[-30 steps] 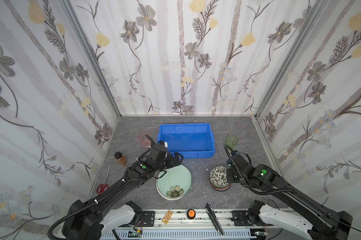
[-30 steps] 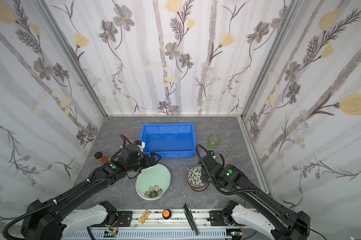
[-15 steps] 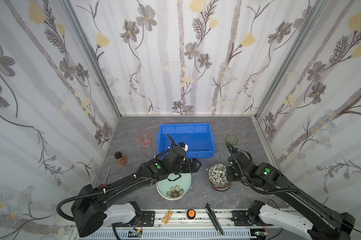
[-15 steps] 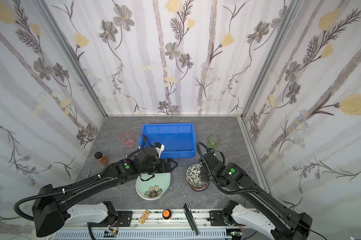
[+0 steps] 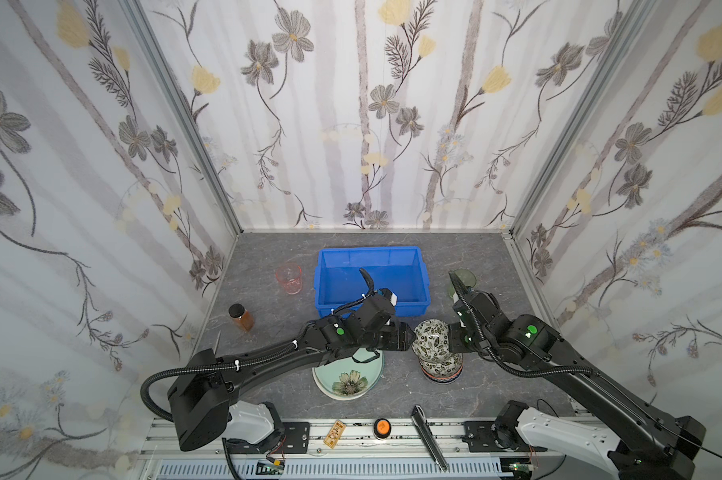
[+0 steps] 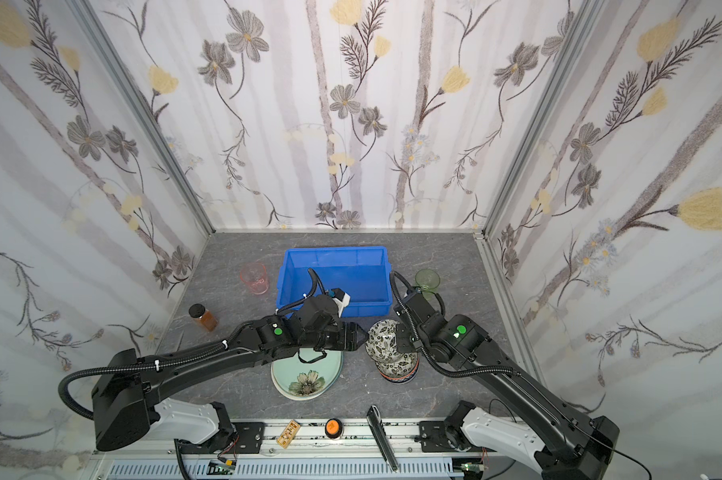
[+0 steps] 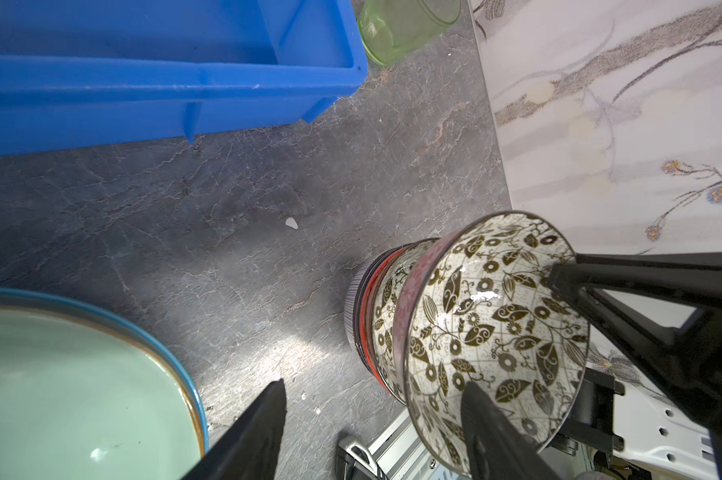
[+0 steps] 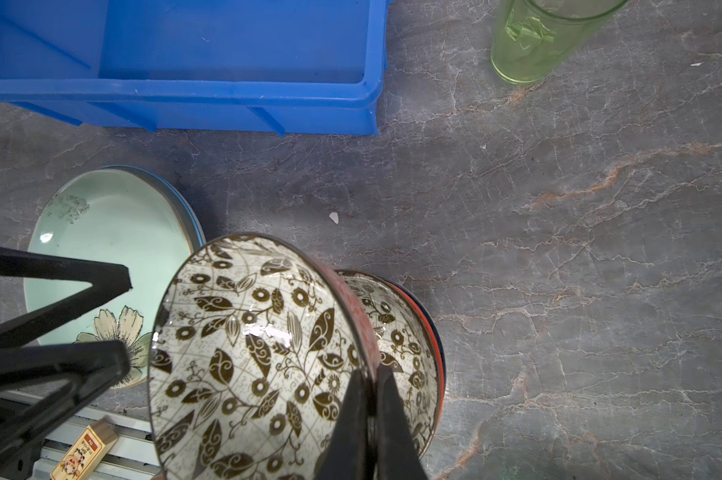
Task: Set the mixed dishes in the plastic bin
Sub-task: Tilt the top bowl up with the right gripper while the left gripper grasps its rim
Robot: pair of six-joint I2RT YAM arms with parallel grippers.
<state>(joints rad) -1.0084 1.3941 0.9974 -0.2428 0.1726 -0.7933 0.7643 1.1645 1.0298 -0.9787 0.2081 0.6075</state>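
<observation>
Both the left arm (image 5: 267, 360) and the right arm (image 5: 579, 374) are matte black, built of boxy links with rounded joints, each carrying a small round green light (image 5: 340, 331) and standing on a glossy white base housing (image 5: 251, 422) at the silver slotted aluminium rail (image 5: 359, 442). A black ribbed cable conduit (image 5: 143, 392) loops off each arm beyond that rail, the left one cinched by a white zip tie (image 5: 236, 365). The left gripper (image 7: 374, 382) and right gripper (image 8: 371, 374) end in black, hollow triangular fingers (image 7: 251, 436).

Left gripper (image 7: 374, 384) was extended across the middle with jaws parted; right gripper (image 8: 369, 376) was pinched shut on black-white bowl (image 8: 247, 353) rim.
</observation>
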